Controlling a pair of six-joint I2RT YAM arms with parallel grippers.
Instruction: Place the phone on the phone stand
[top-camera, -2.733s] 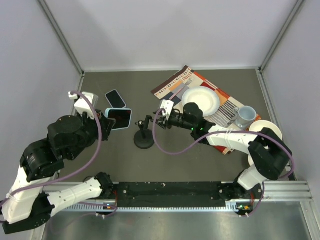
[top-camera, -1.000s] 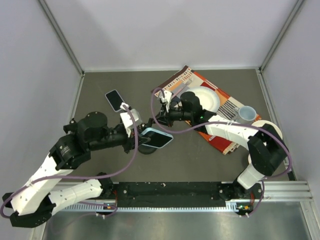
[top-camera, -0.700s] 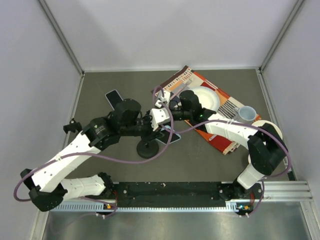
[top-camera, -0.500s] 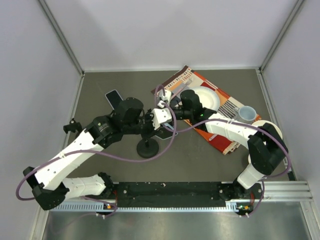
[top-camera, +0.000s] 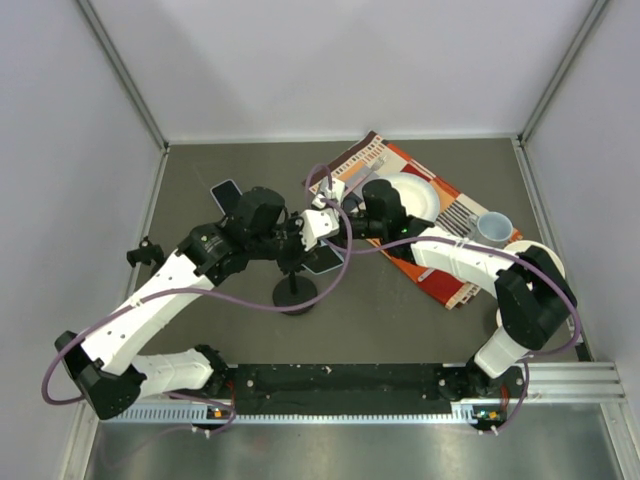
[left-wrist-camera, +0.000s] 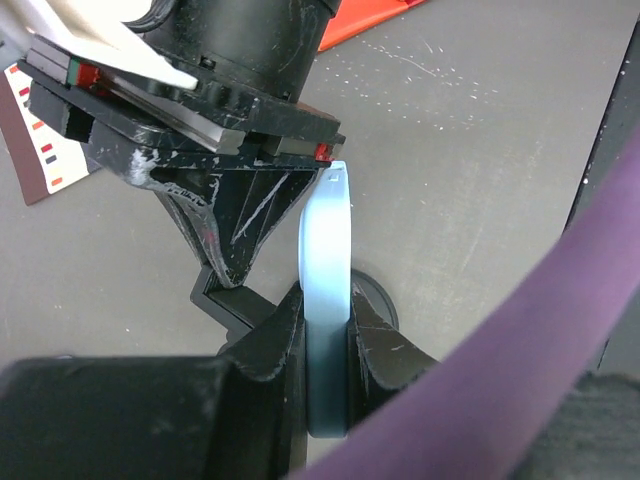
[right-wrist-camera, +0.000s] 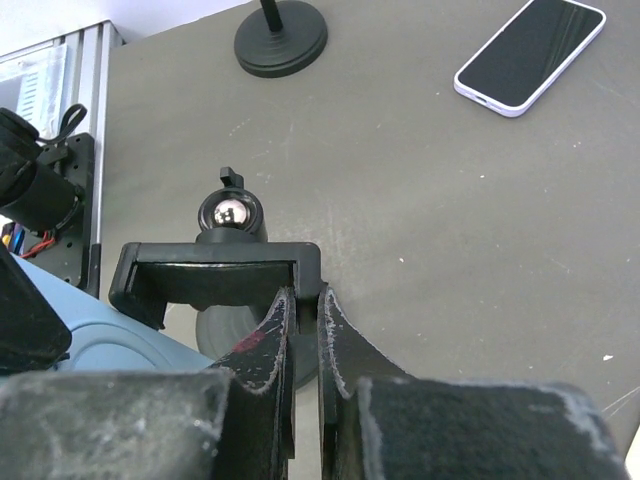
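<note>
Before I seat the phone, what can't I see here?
- Left wrist: phone edge-on in left gripper; screen side and lower end hidden by fingers.
- Right wrist: right gripper pinches stand cradle; phone only a blue corner behind gripper body.
- Top external: phone-cradle contact, covered by both wrists.

Light-blue phone (left-wrist-camera: 326, 290), edge-on, just beside black phone stand (right-wrist-camera: 215, 262)

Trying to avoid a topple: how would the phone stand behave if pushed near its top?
Probably tippy: the phone stand is a thin stem on a small round base, so a high push would likely tip it rather than slide it. Its cradle sits by a ball joint, so it may swivel. The right tool gripping it should help.
</note>
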